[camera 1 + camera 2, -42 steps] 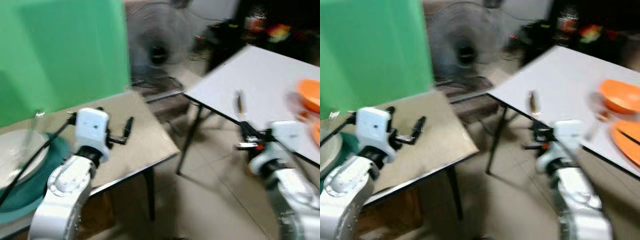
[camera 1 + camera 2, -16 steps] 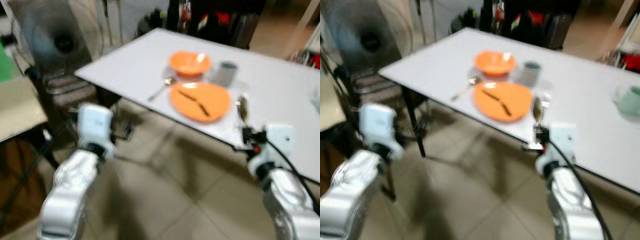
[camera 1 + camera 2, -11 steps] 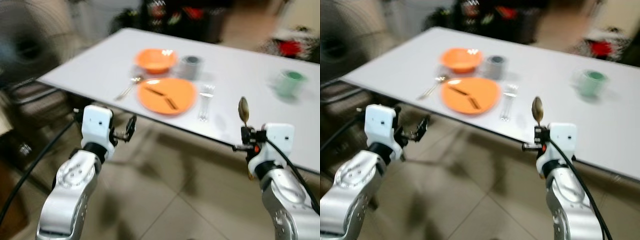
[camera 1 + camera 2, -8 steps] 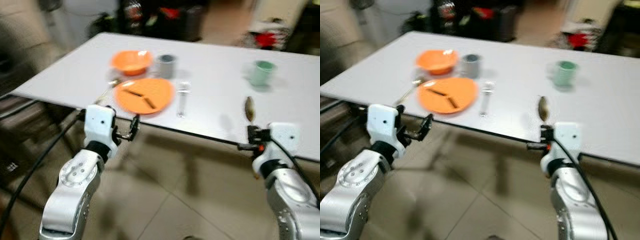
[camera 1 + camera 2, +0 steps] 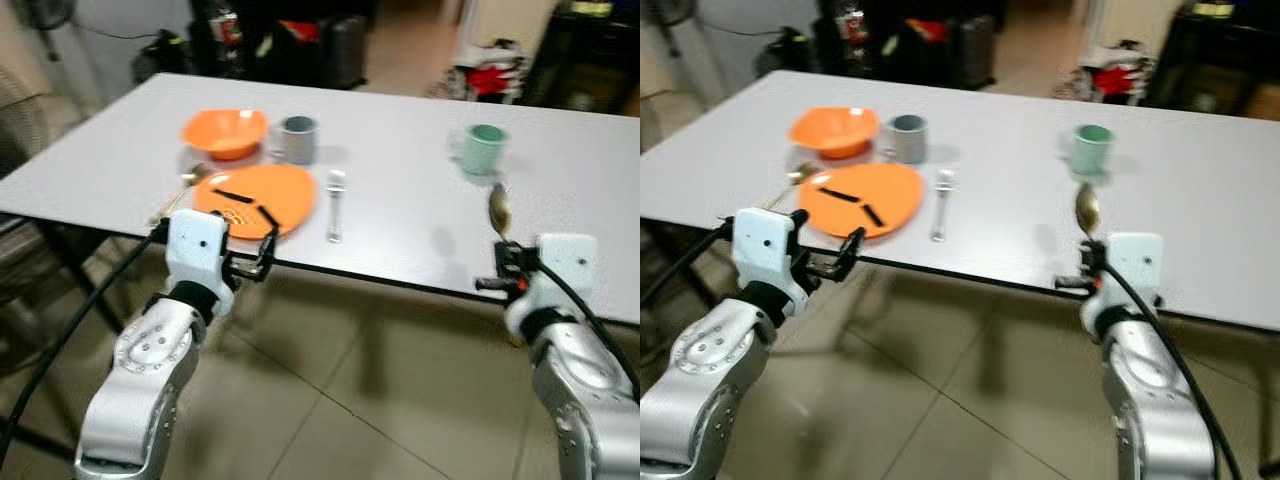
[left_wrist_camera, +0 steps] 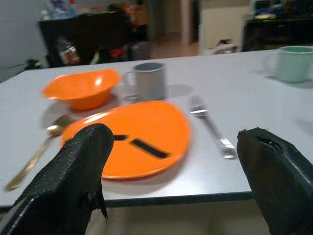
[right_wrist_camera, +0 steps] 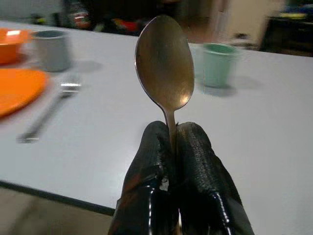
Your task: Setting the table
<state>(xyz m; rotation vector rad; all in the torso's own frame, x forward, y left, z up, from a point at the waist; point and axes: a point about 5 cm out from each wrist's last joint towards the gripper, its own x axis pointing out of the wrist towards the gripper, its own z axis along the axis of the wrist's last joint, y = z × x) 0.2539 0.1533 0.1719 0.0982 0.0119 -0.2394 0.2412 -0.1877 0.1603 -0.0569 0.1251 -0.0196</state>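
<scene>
Spoon (image 7: 165,68) upright, pinched in right gripper (image 7: 172,147), bowl uppermost.

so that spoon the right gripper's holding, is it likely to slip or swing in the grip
The spoon looks like thin polished metal, so it is probably stiff but slippery. The right gripper pinches only its narrow handle, with the wide bowl standing upright above the fingertips, so it may well pivot if bumped. It seems light, so the pinch likely holds during slow moves.

An orange plate (image 5: 255,196) crossed by two black strips and an orange bowl (image 5: 224,131) are seen on the white worktop (image 5: 400,215), flanked by grey (image 5: 297,139) and mint-green (image 5: 483,148) mugs.
</scene>
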